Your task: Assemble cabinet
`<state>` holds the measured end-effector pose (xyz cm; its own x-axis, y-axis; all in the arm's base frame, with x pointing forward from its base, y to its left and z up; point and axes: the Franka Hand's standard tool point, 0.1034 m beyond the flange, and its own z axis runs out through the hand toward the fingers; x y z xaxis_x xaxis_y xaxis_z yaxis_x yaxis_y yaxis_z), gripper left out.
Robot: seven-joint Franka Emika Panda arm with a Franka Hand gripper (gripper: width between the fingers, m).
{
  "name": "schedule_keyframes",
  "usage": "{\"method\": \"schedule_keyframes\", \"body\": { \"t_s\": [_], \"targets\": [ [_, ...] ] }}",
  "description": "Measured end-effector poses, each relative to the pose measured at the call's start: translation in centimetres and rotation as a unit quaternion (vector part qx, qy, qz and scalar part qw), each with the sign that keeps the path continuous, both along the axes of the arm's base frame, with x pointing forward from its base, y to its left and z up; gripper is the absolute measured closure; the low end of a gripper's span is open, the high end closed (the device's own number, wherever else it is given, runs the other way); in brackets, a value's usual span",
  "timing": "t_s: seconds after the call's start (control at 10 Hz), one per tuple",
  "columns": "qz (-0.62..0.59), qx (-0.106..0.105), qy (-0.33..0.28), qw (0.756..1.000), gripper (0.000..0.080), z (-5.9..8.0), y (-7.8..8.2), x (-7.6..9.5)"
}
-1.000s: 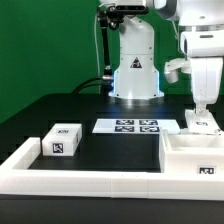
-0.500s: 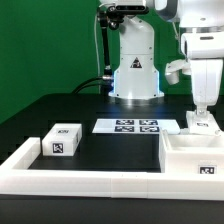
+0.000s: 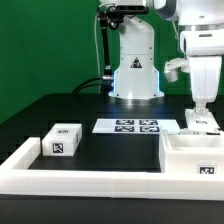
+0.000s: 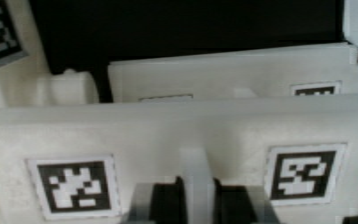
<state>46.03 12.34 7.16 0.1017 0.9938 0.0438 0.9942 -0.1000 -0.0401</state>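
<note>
Jaws of the gripper (image 3: 201, 107) are held low over a white cabinet part (image 3: 203, 123) at the exterior view's right. In the wrist view the two dark fingers (image 4: 155, 205) are seen close together at the near wall of that part, between its two square tags (image 4: 302, 172). That picture is blurred, so it cannot be told whether the wall is already pinched or only straddled. The cabinet is not yet joined. This part stands just behind a larger open cabinet box (image 3: 180, 162), and whether the two touch cannot be made out. A small tagged box (image 3: 62, 141) sits well apart at the exterior view's left, beside the long low white rail (image 3: 90, 183). The marker board (image 3: 127, 126) lies flat on the black table (image 3: 120, 148) between the two groups. Several risks can be judged from here. If only the top edge of a thin wall is held, the part may be tilted or dropped once it is lifted, because its weight would hang to one side of the fingers. If the fingers are closed off centre, the part may be pushed sideways instead of gripped. Since the open box is so near, it may be caught and dragged when the part is raised.
</note>
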Motion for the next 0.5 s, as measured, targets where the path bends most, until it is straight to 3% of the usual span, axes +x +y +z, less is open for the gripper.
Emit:
{"method": "schedule_keyframes", "body": {
  "t_s": [0.5],
  "targets": [
    [-0.003,0.002,0.002,1.000,0.0738,-0.53,-0.14,-0.19]
  ]
}}
